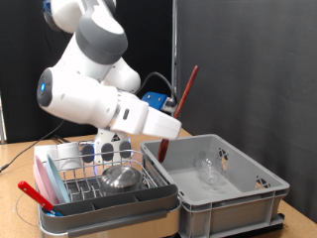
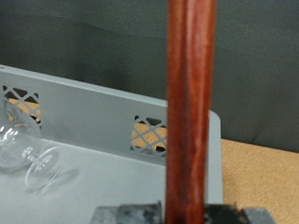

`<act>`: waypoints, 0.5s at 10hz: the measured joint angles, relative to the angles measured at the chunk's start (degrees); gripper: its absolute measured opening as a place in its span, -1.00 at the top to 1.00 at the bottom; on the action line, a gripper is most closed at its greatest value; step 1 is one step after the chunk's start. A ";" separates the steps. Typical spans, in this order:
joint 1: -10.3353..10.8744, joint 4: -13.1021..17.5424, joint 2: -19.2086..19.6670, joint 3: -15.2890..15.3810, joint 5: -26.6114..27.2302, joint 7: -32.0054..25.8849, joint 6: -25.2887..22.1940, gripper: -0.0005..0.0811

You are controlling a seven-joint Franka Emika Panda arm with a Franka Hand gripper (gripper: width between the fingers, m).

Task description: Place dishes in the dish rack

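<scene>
On the exterior view's left, the low silver wire dish rack (image 1: 99, 178) in its grey tray holds a shiny steel bowl (image 1: 121, 178). At centre, the gripper (image 1: 170, 126) pinches a long red-handled utensil (image 1: 178, 109) upright over the grey plastic crate (image 1: 223, 188), where a small clear glass (image 1: 210, 171) lies.

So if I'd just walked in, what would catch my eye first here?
Probably the big white robot arm reaching down over the table, its gripper gripping a long red-handled utensil that sticks up above the grey plastic crate at the exterior view's right. Next, the shiny steel bowl in the wire dish rack at the exterior view's left. A clear glass lies on its side inside the crate.
</scene>
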 joint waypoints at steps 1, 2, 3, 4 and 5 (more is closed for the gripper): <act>0.76 0.99 1.80 -0.44 -1.46 0.98 -0.03 0.80; 1.55 1.62 3.26 -0.95 -2.94 1.53 0.24 0.80; 2.26 1.86 4.47 -1.52 -4.27 1.77 1.04 0.80; 2.93 1.93 5.51 -2.17 -5.25 1.81 1.96 0.80; 3.43 1.98 6.51 -2.77 -5.95 1.81 3.03 0.80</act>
